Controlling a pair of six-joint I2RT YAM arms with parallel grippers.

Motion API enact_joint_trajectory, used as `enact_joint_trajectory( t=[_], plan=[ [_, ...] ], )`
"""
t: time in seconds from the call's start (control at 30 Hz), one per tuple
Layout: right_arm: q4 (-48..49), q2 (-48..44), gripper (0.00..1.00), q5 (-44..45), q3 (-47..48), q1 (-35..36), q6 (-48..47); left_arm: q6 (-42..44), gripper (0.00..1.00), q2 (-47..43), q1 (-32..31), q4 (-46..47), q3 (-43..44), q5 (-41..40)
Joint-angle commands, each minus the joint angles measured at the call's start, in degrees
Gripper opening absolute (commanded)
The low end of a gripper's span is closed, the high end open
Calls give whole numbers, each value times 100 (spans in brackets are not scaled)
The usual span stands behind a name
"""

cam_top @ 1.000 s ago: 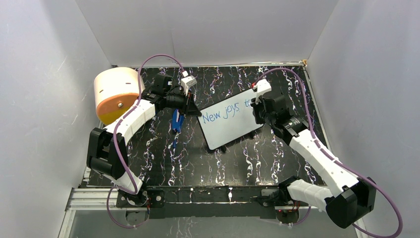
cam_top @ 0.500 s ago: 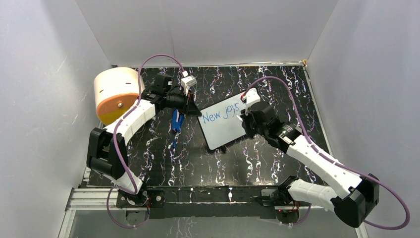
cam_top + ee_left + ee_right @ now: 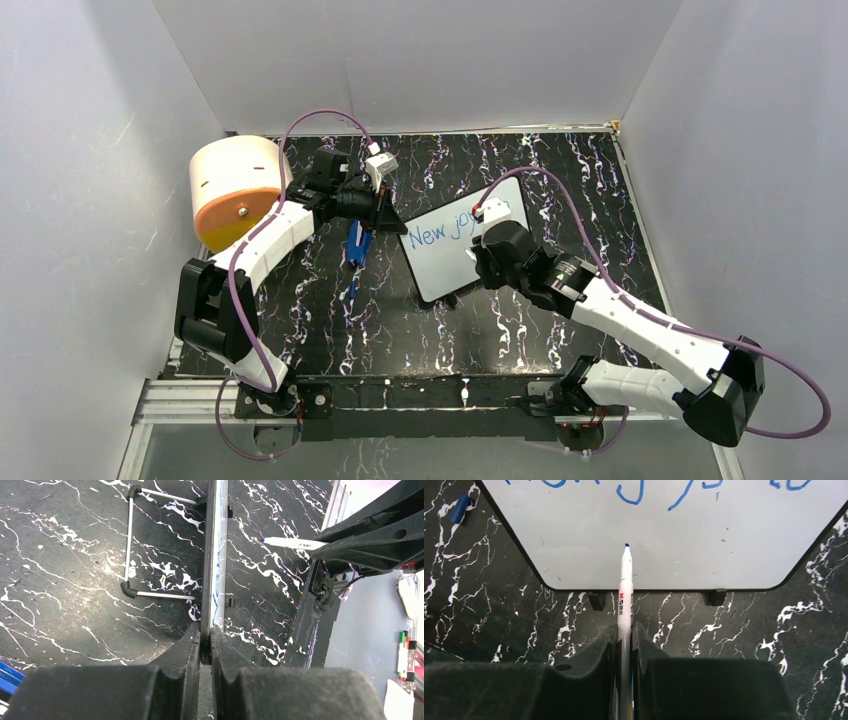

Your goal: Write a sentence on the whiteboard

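One line of the sentence (image 3: 432,235) is showing in blue across the upper part of the whiteboard (image 3: 450,270), which is standing propped on its stand at the middle of the top view, its right end angled toward the upper right. The lower half is lying blank.

The left hand (image 3: 205,647) is pinching the board's left edge, fingers shut tight on the frame and bracing it. The right hand (image 3: 625,630) is clamping a marker (image 3: 625,587) between closed fingers. Its blue tip is pointing at bare white just under the lettering, and I cannot tell whether it is touching.

I am judging the step in hand to be starting a second line. The next move is calling for bringing the tip onto the surface and pulling strokes rightward below the first line, with the left hand stopping the board from sliding.
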Motion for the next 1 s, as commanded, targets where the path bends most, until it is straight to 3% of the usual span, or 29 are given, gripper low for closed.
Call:
enact_joint_trajectory(
  t=[0.0,0.67,0.97],
  plan=[
    [-63,96,0,154,59,119,411,199,0,-111,-25,-72,-85,-509],
    [-130,127,0,298,90,328,543,146,0,-113,-25,2,-106,-508],
    [216,-550,0,245,-338,327,263,120,0,-93,-25,4,-102,-485]
  ],
)
